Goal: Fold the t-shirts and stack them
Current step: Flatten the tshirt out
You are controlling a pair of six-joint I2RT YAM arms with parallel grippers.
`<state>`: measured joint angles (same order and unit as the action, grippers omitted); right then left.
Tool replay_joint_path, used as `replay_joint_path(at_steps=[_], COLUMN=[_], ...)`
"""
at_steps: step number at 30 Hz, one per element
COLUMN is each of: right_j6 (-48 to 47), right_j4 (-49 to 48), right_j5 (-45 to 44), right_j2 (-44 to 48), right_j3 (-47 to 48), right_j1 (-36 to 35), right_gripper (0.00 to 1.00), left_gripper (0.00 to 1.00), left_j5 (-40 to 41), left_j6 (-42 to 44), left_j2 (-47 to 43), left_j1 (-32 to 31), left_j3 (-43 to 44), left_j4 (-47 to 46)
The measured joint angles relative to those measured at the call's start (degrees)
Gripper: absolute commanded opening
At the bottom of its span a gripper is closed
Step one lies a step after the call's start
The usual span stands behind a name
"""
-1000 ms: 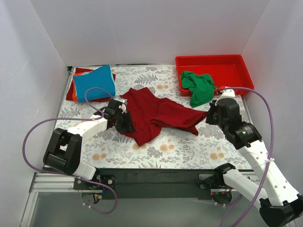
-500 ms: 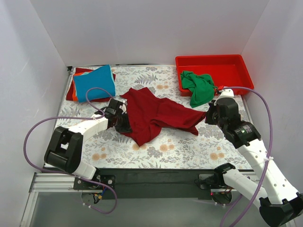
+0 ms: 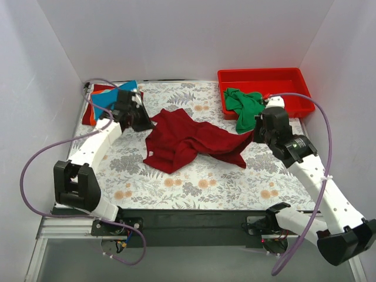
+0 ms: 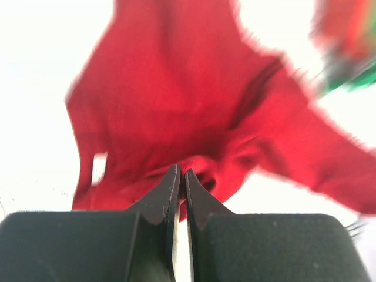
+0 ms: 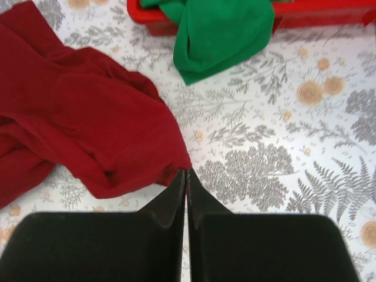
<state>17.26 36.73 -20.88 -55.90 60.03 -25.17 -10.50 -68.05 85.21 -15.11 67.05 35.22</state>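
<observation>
The large dark red t-shirt [image 3: 194, 141] lies crumpled mid-table, and also shows in the left wrist view [image 4: 176, 100] and the right wrist view [image 5: 76, 117]. My left gripper [image 3: 147, 122] is shut on its back-left edge [image 4: 182, 173]; that view is blurred. My right gripper [image 3: 257, 136] is shut on its right corner [image 5: 186, 171]. The green t-shirt [image 3: 247, 108] hangs over the tray's front edge onto the table [image 5: 220, 35]. The bright blue t-shirt [image 3: 106, 101] lies folded at the back left on orange [image 3: 94, 94] and red [image 3: 88, 116] ones, partly hidden by my left arm.
The rigid red plastic tray [image 3: 294, 76] stands at the back right; its front wall shows in the right wrist view [image 5: 147, 14]. The floral table cloth [image 3: 205, 182] covers the table. White walls close in the left, back and right sides.
My left gripper has swung from the shirt's front-left to the back left. My right gripper has shifted slightly back.
</observation>
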Motion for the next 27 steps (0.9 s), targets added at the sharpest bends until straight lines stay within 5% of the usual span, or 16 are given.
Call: replay_joint_path(at_steps=[10, 13, 18, 27], right_j6=[-6.21, -7.19, -9.07, -12.48], right_j4=[-1.07, -1.36, -3.96, -13.38], right_j5=[-3.52, -3.65, -2.71, 1.25], right_j2=[-13.27, -14.75, -14.40, -2.34], right_j3=[31.39, 40.13, 51.65, 49.33], right_j1=[0.04, 0.04, 0.07, 0.09], right_gripper=[0.01, 0.01, 0.01, 0.01], left_gripper=[0.00, 0.00, 0.00, 0.00], left_j5=[-4.83, -4.98, -3.78, 7.69], left_j6=[-7.15, -10.23, -13.25, -9.16], left_j2=[12.74, 12.24, 1.92, -20.28], left_j1=[14.03, 15.10, 14.93, 14.91], left_j3=[49.42, 58.07, 55.74, 51.65], left_j4=[4.37, 3.17, -4.44, -17.92])
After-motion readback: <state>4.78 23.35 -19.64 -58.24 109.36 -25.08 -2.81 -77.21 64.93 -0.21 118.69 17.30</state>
